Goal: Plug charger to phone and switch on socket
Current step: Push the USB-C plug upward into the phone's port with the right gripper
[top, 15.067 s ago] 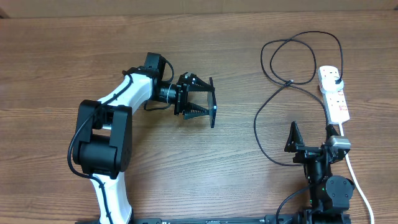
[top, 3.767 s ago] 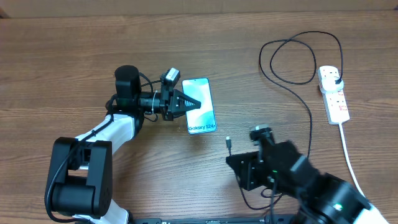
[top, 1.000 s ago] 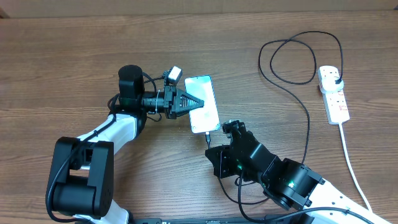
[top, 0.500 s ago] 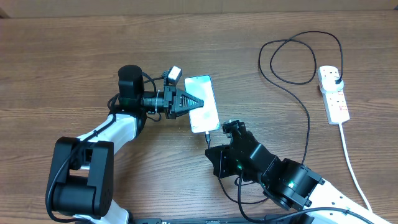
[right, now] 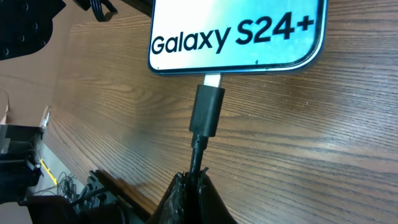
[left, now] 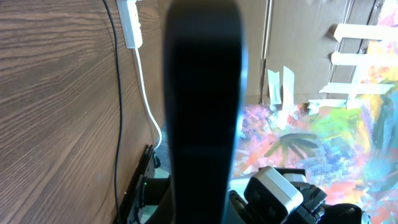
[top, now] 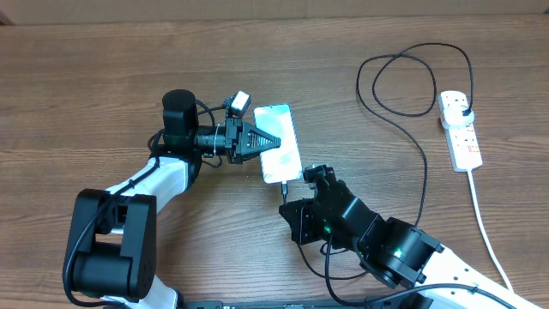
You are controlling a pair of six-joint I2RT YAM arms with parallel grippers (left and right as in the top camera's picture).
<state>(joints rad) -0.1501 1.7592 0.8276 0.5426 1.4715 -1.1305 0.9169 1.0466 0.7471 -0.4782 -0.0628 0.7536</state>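
The phone (top: 285,163) has a lit screen reading "Galaxy S24+" (right: 236,31), and my left gripper (top: 274,141) is shut on its left edge. In the left wrist view the phone is a dark edge-on bar (left: 202,93) that hides my fingers. My right gripper (top: 286,203) (right: 198,182) is shut on the charger's black cable just behind the connector (right: 207,112). The connector's silver tip meets the middle of the phone's bottom edge. The charger cable (top: 425,172) runs right and loops up to its plug head in the white socket (top: 461,129).
The socket's thick white cord (top: 489,232) trails down the right side toward the table's front edge. The charger's loop (top: 412,77) lies at the back right. In the left wrist view, the socket (left: 130,25) and the right arm's camera (left: 273,193) show past the phone.
My right gripper has moved left with the connector toward the phone's bottom edge. The left gripper and the phone have stayed where they were.
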